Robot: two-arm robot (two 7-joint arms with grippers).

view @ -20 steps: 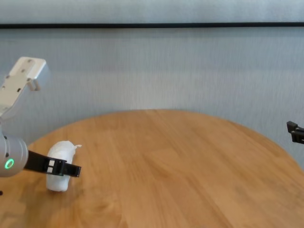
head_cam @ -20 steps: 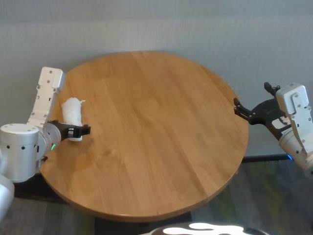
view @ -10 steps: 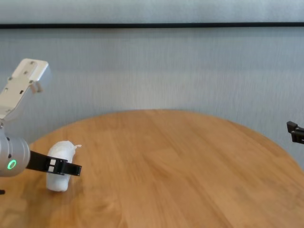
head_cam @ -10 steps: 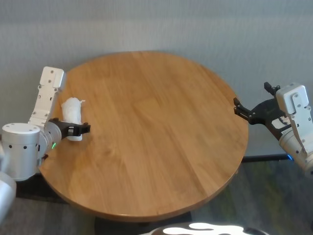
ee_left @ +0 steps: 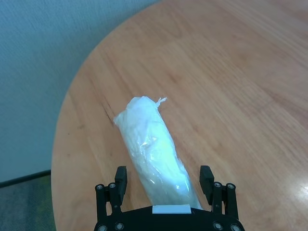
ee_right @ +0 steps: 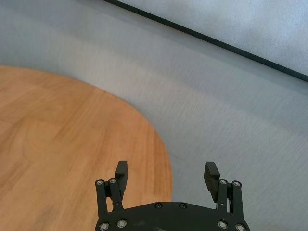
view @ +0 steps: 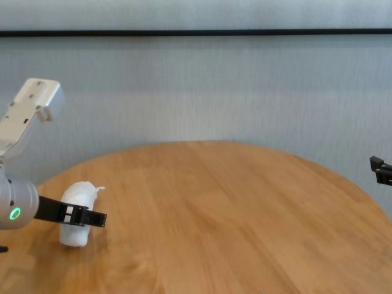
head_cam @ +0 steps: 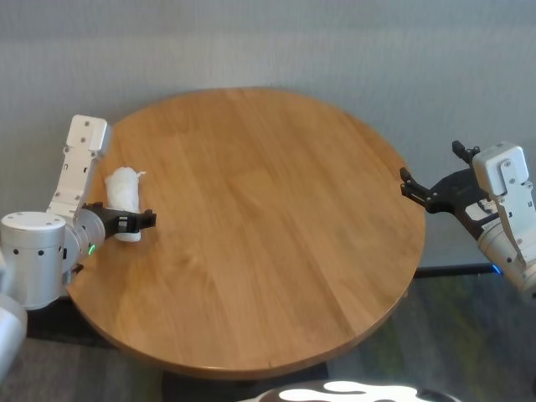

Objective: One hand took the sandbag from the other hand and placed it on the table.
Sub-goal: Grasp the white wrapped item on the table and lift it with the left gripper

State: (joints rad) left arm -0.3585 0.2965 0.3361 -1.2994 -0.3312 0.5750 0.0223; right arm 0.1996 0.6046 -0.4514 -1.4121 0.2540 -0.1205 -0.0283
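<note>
The sandbag, a lumpy white pouch with a small tuft at its far end, lies on the round wooden table near its left edge. My green-ringed left gripper is open, one finger on each side of the bag's near end. In the left wrist view the sandbag runs between the spread fingertips with a gap on each side. In the chest view one black finger crosses in front of the sandbag. My right gripper hangs open and empty just off the table's right edge.
A grey wall stands behind the table. In the right wrist view the right gripper faces the table's curved edge and the wall. Bare wood spans the tabletop between the two arms.
The left gripper has dipped very slightly around the sandbag. The sandbag and the right arm have not moved.
</note>
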